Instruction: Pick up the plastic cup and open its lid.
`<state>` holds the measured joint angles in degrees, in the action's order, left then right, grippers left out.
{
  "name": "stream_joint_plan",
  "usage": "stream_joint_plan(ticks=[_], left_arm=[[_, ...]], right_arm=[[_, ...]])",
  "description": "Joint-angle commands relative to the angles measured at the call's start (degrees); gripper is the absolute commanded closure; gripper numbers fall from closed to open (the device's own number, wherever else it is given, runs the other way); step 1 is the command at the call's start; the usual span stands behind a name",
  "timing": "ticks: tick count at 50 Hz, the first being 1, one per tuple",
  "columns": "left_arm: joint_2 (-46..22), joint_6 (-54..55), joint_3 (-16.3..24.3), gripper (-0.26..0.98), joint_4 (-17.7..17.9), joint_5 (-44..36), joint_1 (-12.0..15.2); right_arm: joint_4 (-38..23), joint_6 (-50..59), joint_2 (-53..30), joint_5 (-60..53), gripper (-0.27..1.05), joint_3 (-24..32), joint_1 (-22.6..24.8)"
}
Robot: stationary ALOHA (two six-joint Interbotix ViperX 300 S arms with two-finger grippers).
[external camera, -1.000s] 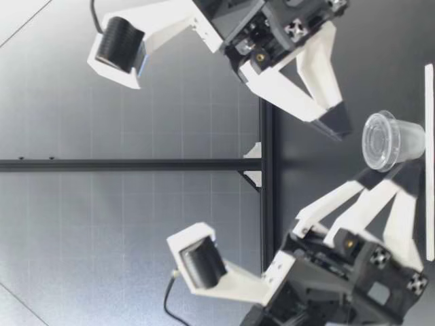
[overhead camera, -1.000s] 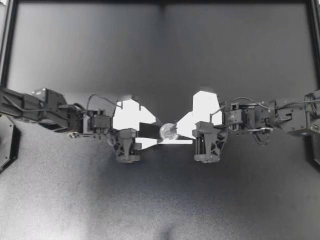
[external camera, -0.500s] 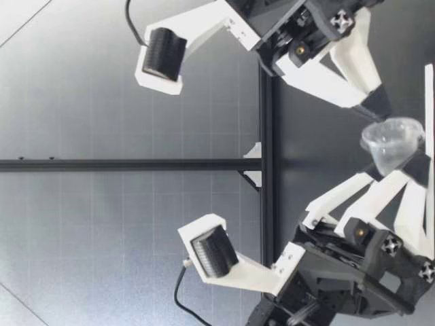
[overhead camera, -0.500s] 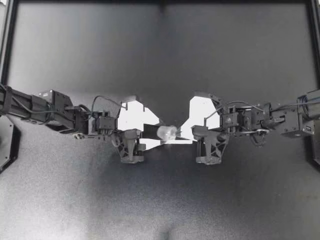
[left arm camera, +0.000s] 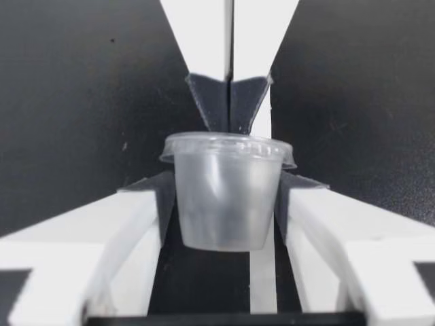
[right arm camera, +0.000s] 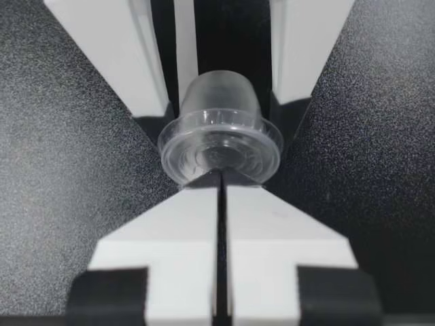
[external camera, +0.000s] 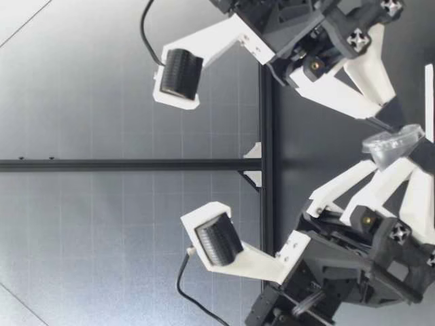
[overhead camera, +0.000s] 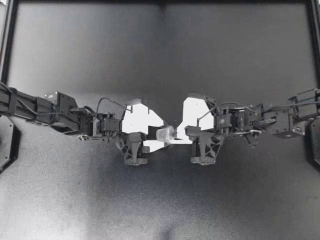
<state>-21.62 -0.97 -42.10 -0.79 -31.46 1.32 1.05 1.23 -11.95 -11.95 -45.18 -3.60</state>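
Left gripper (overhead camera: pixel 159 137): clamped on the plastic cup (overhead camera: pixel 165 133) body, reaching from its 9 o'clock.
Right gripper (overhead camera: pixel 176 135): fingers together, tips against the lid (right arm camera: pixel 221 146) rim, at 3 o'clock.

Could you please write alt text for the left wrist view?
A small translucent plastic cup, its lid on, is clamped from both sides by the left gripper over a dark table. Beyond it, the right gripper is shut, tips at the lid's rim.
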Motion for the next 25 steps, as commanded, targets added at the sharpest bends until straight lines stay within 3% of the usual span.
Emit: stream_joint_plan(ticks=[1,9,19,25], left_arm=[[0.88,0.09,0.70,0.20,-0.09,0.00,-0.18],[0.88,0.18,0.79,0.22,-0.09,0.26,-0.18],[0.88,0.18,0.70,0.48,0.00,0.18,-0.18],[1.23,0.18,0.44,0.49,0.00,-0.18,-0.18]], right_arm=[[0.00,-0.09,0.88,-0.35,0.97,0.97,-0.44],[-0.09,-0.09,0.97,-0.35,0.97,0.79,-0.44],[0.00,-0.09,2.11,-0.35,0.97,0.53,-0.44],[-0.18,-0.44,7.73,-0.88,0.97,-0.70,-0.35]])
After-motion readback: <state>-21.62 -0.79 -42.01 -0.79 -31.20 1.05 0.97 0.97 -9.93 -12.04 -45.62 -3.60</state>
